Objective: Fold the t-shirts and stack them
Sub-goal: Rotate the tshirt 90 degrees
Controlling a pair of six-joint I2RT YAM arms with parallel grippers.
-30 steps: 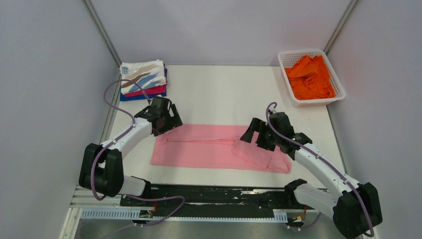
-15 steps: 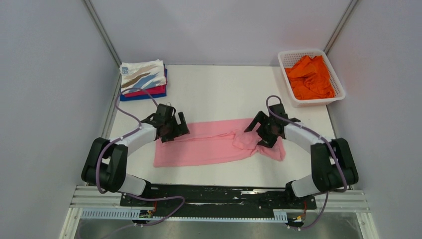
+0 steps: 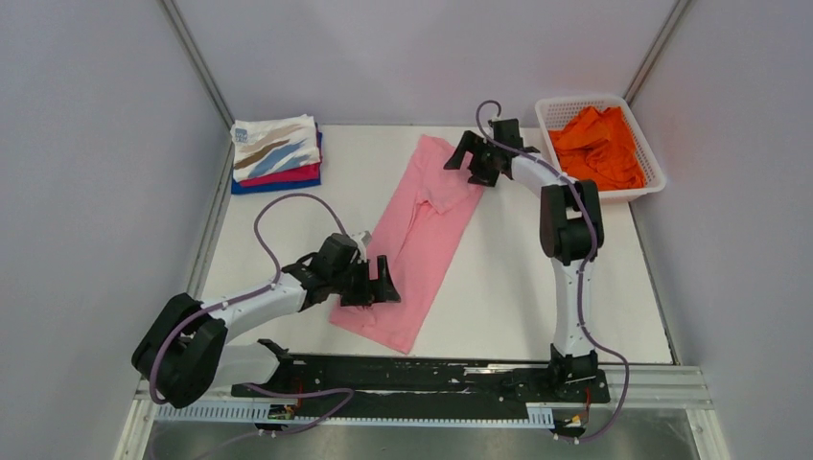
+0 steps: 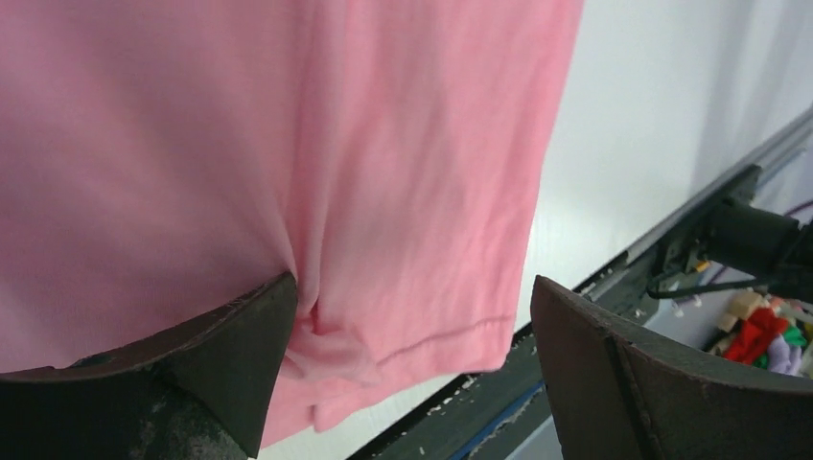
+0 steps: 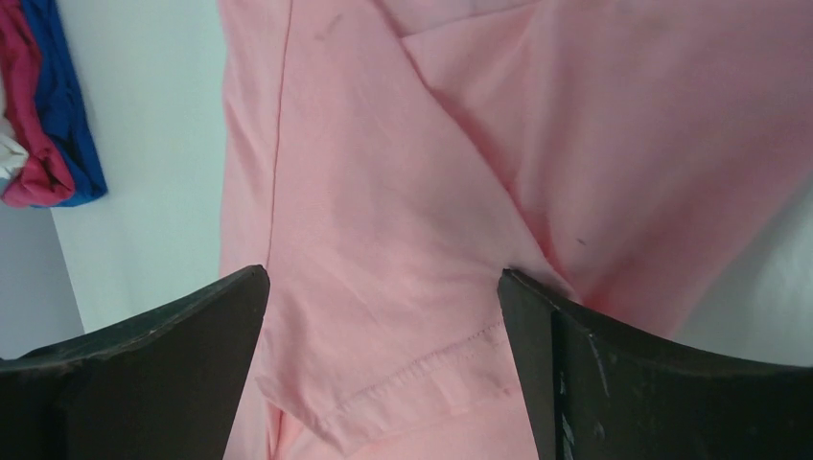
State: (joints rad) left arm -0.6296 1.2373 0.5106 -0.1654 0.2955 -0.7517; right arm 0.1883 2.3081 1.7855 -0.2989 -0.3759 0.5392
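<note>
One tee (image 3: pixel 414 230) (pink), under left gripper (image 4: pixel 412 302), right gripper (image 5: pixel 382 287)

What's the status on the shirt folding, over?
Left hand open, right hand open, each at one end of the pink t-shirt. Shirt flat, diagonal on the table, not yet stacked. Nothing else lying on it.

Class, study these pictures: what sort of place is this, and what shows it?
Likely a robotics lab test cell: a left arm and right arm mounted at the edge of a white table, plain grey partition walls, and a pink t-shirt spread on it.
</note>
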